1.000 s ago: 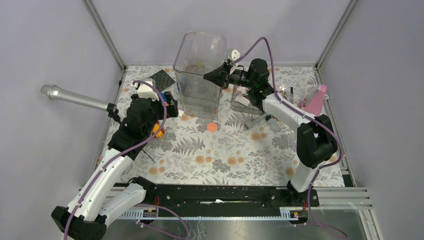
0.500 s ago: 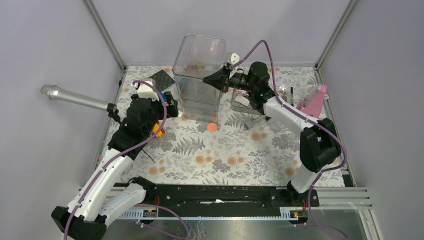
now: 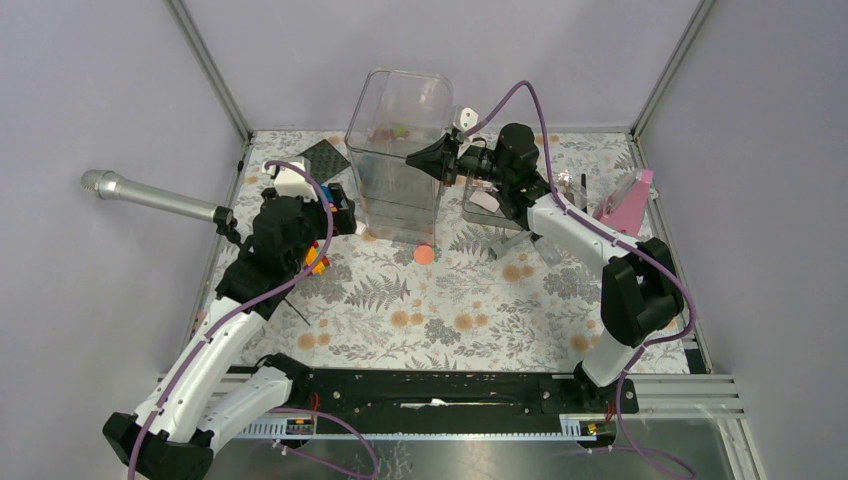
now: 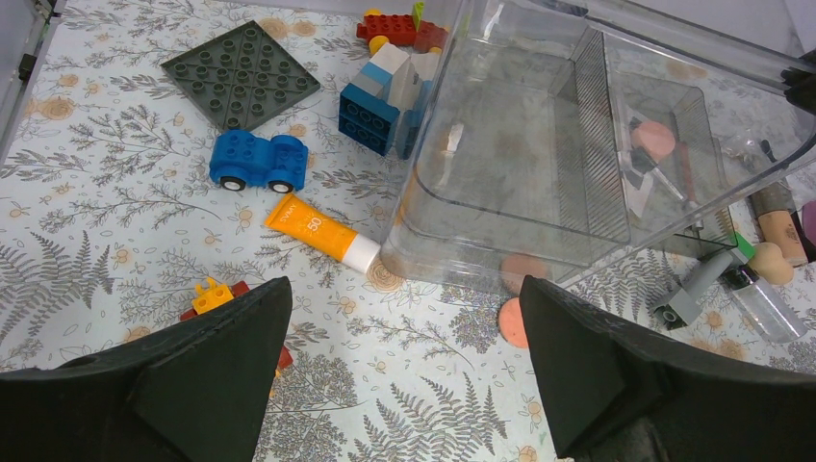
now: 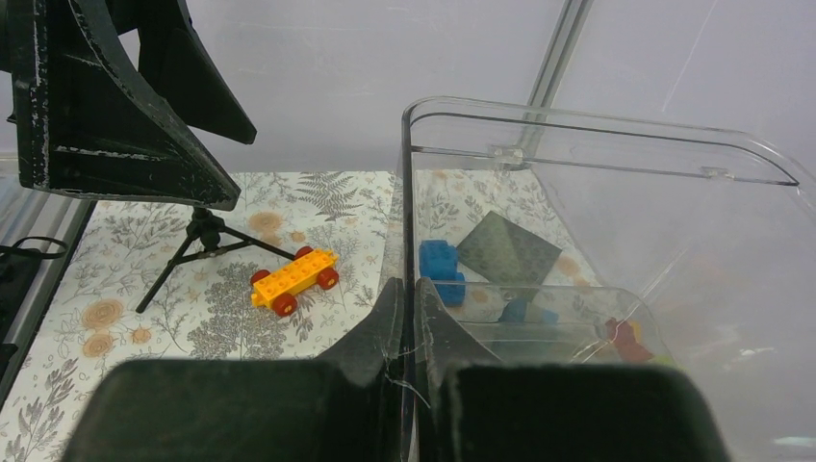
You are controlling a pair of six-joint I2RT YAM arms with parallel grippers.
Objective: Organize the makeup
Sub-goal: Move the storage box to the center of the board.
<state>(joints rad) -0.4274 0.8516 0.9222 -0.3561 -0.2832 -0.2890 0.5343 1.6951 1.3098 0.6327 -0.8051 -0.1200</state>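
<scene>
My right gripper (image 3: 415, 158) is shut on the right wall of a tall clear bin (image 3: 395, 140); in the right wrist view its fingertips (image 5: 409, 298) pinch the bin's rim (image 5: 597, 168). My left gripper (image 3: 340, 215) is open and empty just left of the bin, well above the table (image 4: 404, 375). A coral-pink disc (image 4: 513, 322) lies in front of the bin, and another shows through its base (image 4: 524, 269). A pink sponge (image 4: 656, 138) lies in the small clear tray. A grey tube with a green cap (image 4: 702, 279) and a tan-handled brush (image 4: 779, 217) lie to the right.
An orange tube (image 4: 322, 233), a blue toy car (image 4: 257, 161), blue blocks (image 4: 385, 96) and a grey studded plate (image 4: 241, 72) lie left of the bin. A yellow toy car (image 5: 293, 279) and a silver microphone (image 3: 150, 197) on a tripod are at the left. A small clear tray (image 3: 490, 205) stands behind the right arm.
My right gripper has shifted the clear bin very slightly to the left while keeping hold of its wall. The left arm has not moved.
</scene>
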